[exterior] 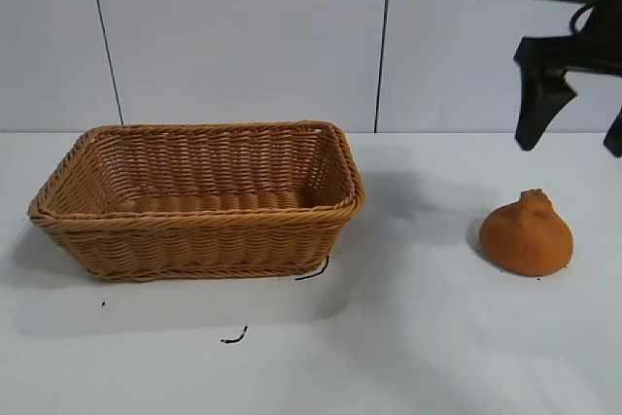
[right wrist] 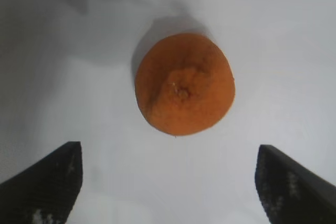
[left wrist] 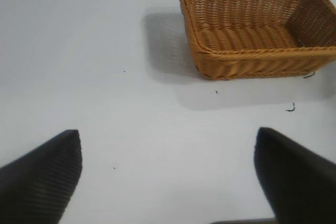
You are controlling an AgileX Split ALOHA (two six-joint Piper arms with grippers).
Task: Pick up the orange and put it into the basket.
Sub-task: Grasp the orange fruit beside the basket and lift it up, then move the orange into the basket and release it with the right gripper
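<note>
White table [exterior: 408, 357] with black marks, grey panelled wall [exterior: 243, 36]

- Exterior view looks down at a slant across the table [exterior: 408, 357].
- Left wrist view looks obliquely toward the basket [left wrist: 252, 30], shared with exterior.
- Right wrist view looks straight down, close above the orange [right wrist: 184, 83].

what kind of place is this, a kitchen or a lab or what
Probably a lab or robot test bench, not a kitchen: a plain white table against bare panelled walls, holding only a basket and an orange, with the right gripper open above the orange.
</note>
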